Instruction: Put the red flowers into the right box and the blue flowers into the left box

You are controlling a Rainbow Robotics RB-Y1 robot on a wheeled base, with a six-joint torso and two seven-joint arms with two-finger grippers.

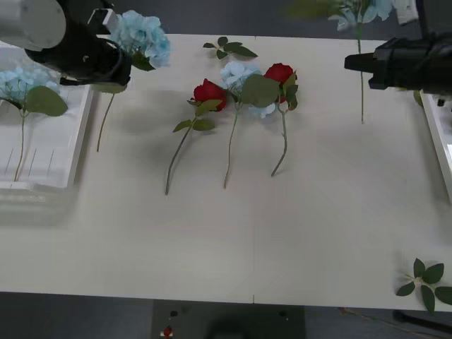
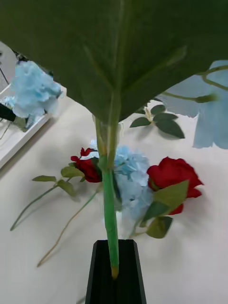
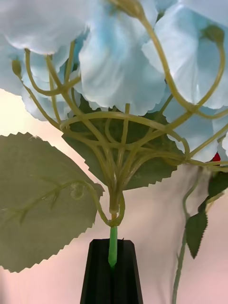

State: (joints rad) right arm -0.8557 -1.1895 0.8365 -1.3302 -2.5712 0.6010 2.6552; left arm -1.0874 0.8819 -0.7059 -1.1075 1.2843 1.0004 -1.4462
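Each gripper is clamped on a pale-blue hydrangea stem: left gripper [image 3: 112,266] beside the left box [image 1: 70,152], right gripper [image 2: 115,270] near the right box [image 1: 436,145]. Two red roses [image 1: 210,93] flank another hydrangea [image 1: 239,74] mid-table

You will find no text, label, brand, number or sign to read in any of these views.
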